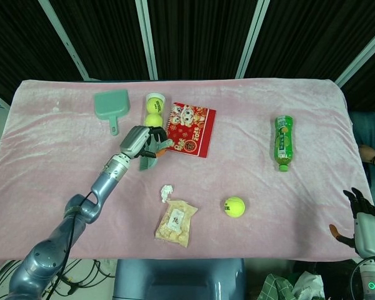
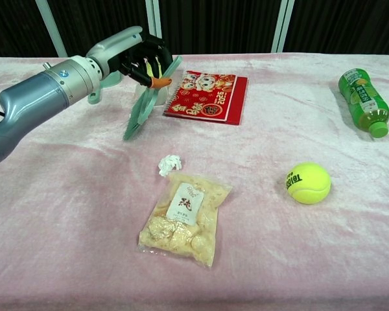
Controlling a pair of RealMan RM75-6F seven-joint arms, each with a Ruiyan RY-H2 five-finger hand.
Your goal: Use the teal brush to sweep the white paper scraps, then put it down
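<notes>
My left hand grips the handle of the teal brush. The brush slants down with its bristles just above the pink cloth, in front of the tennis-ball tube. A crumpled white paper scrap lies below and to the right of the bristles, touching the top of the snack bag. No other scrap shows near the tube, where the hand and brush cover the cloth. My right hand hangs open off the table's front right corner.
A teal dustpan lies at the back left. A red calendar sits beside the tube. A tennis ball rests right of the snack bag. A green bottle lies far right.
</notes>
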